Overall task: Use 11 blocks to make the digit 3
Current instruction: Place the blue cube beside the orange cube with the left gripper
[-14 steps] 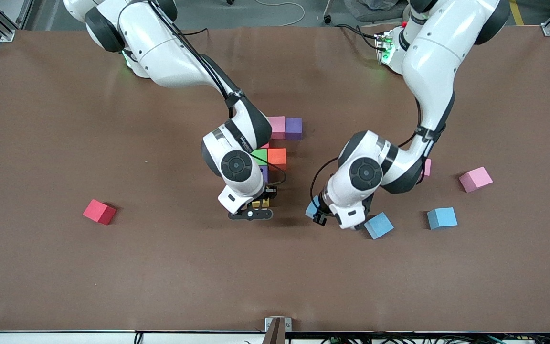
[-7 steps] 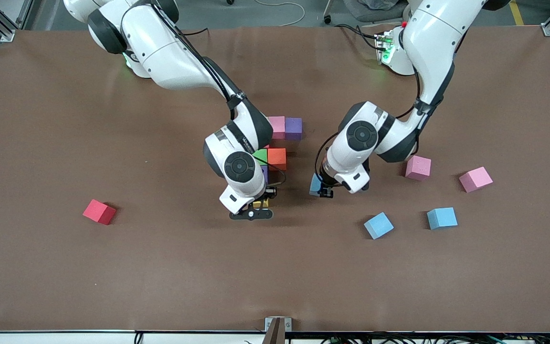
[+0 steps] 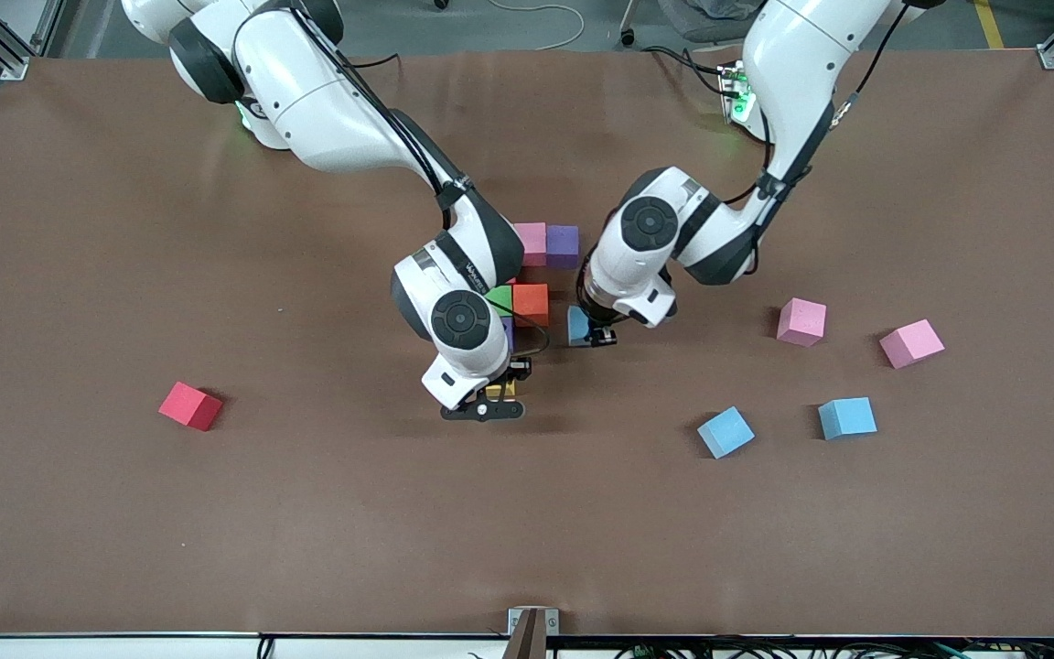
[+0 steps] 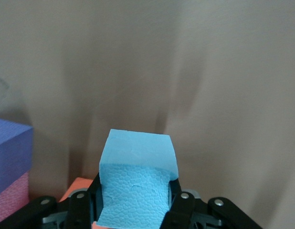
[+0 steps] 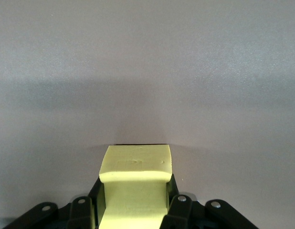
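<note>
The right gripper's fingers (image 5: 97, 202) are clamped on a yellow block (image 5: 135, 183), which the right wrist view shows pinched between the two pads with its lower edge above the brown table (image 3: 124, 513); in the front view this right gripper (image 3: 489, 403) sits low at the camera-side end of the partly built figure, the yellow block showing only as a sliver under the wrist. Farthest toward the right arm's end of the table lies a red block (image 3: 190, 405), alone and well apart from everything else. Next comes the figure itself, partly covered by the right arm: a pink block (image 3: 532, 243) touching a purple block (image 3: 563, 245) at the end farthest from the camera, then a green block (image 3: 499, 300) touching an orange block (image 3: 531, 304), and a second purple block (image 3: 508, 331) just nearer the camera, mostly hidden. Just beside the orange block, the left gripper (image 3: 593, 335) is closed on a light blue block (image 4: 137, 183), held above the table surface. Toward the left arm's end lie four loose cubes, all apart from one another: a blue block (image 3: 725, 432), another blue block (image 3: 847, 417), a pink cube (image 3: 801, 321) and another pink cube (image 3: 911, 343).
</note>
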Controlling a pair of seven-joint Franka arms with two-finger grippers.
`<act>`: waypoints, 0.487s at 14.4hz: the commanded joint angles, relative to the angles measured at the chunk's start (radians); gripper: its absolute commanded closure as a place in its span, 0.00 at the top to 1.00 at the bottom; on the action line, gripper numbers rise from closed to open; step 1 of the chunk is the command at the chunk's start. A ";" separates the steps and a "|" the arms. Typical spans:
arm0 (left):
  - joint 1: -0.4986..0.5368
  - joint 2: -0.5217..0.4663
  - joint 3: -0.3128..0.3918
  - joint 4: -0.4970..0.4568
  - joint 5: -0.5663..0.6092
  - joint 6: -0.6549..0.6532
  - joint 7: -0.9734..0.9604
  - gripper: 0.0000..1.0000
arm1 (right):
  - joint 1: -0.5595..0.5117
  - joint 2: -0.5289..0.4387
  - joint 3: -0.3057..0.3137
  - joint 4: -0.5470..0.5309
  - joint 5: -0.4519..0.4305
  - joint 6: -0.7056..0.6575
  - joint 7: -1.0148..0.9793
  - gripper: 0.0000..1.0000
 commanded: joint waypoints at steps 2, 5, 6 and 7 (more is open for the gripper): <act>-0.026 -0.039 0.009 -0.098 -0.005 0.092 -0.062 0.32 | 0.012 0.016 -0.010 0.029 -0.014 -0.020 0.032 0.00; -0.041 -0.039 0.009 -0.113 -0.005 0.111 -0.065 0.32 | 0.015 0.016 -0.010 0.029 -0.014 -0.028 0.032 0.00; -0.044 -0.038 0.009 -0.113 -0.005 0.121 -0.067 0.32 | 0.020 0.016 -0.011 0.029 -0.014 -0.028 0.032 0.00; -0.046 -0.038 0.009 -0.116 -0.005 0.129 -0.067 0.32 | 0.020 0.016 -0.011 0.029 -0.014 -0.028 0.034 0.00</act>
